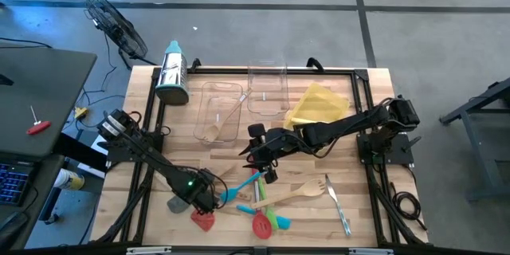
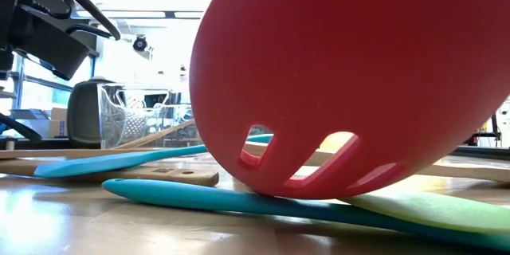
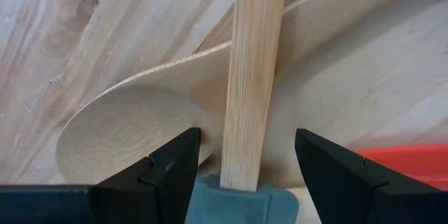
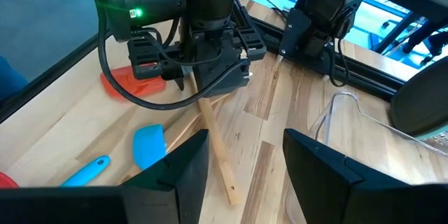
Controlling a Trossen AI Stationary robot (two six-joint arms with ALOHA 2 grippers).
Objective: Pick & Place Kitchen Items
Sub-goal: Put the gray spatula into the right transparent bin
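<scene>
Left gripper (image 3: pixel 245 171) down low at the near-left of the bench (image 1: pixel 366 207), fingers wide around the bamboo handle (image 3: pixel 252 77) of the grey spatula (image 1: pixel 177 202): best to center, squeeze, lift straight; right gripper (image 4: pixel 241 164) hovering half-open, empty, mid-bench.

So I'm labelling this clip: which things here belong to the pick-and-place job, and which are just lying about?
Job:
red slotted spoon
teal spatula
wooden fork
tongs
wooden spoon in the clear tray
wood-handled spatula, between the left gripper fingers

Lying about:
grater
yellow cloth
fan
</scene>
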